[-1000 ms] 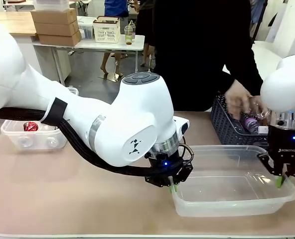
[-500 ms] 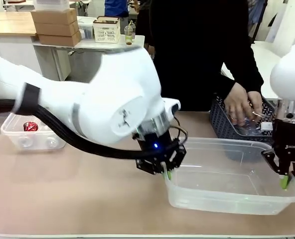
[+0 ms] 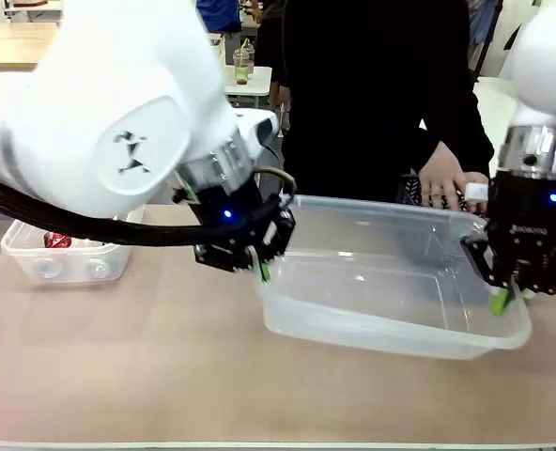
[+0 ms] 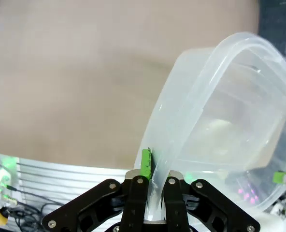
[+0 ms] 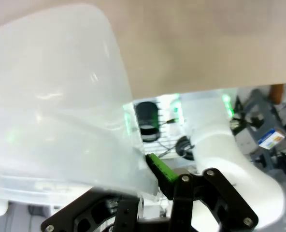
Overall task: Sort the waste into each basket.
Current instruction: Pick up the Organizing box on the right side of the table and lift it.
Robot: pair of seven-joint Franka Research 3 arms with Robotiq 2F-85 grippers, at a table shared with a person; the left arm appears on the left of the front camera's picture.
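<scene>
Large clear tub (image 3: 381, 299) hangs tilted over the table (image 3: 118, 366), with nothing in it. We note the left gripper (image 3: 262, 271) pinched tight on its left rim and the right gripper (image 3: 500, 301) pinched tight on its right rim. A person's hand (image 3: 444, 183) is just behind the far rim.

Beige tabletop (image 3: 118, 376); white bg table (image 3: 252, 83) w/ cup (image 3: 242, 64), possibly a drink.

Robotics lab, white robot arm (image 3: 118, 122), back table (image 3: 257, 79)
</scene>
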